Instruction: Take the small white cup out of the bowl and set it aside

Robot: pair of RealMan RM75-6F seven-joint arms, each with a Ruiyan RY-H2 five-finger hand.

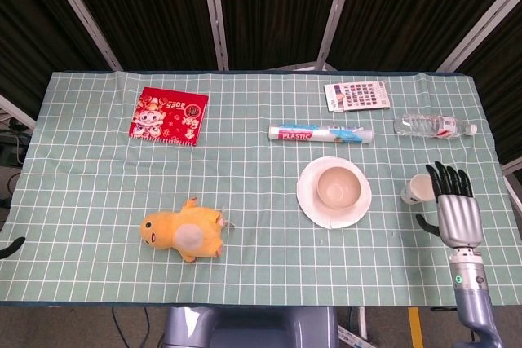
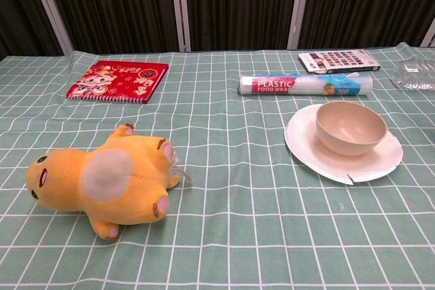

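Note:
The small white cup (image 1: pixel 415 189) sits on the checked cloth to the right of the bowl, outside it, and looks upright. The beige bowl (image 1: pixel 338 187) (image 2: pixel 351 127) stands empty on a white plate (image 1: pixel 312 203) (image 2: pixel 319 157). My right hand (image 1: pixel 455 211) hovers just right of and nearer than the cup, fingers stretched out and apart, holding nothing. Only a dark tip of my left hand (image 1: pixel 10 247) shows at the left edge of the head view. The chest view shows neither hand nor the cup.
A plastic wrap roll (image 1: pixel 320 133) lies behind the plate, with a card (image 1: pixel 356 94) and a water bottle (image 1: pixel 435 127) further back right. A yellow plush toy (image 1: pixel 183 233) lies front left, a red booklet (image 1: pixel 169 116) back left.

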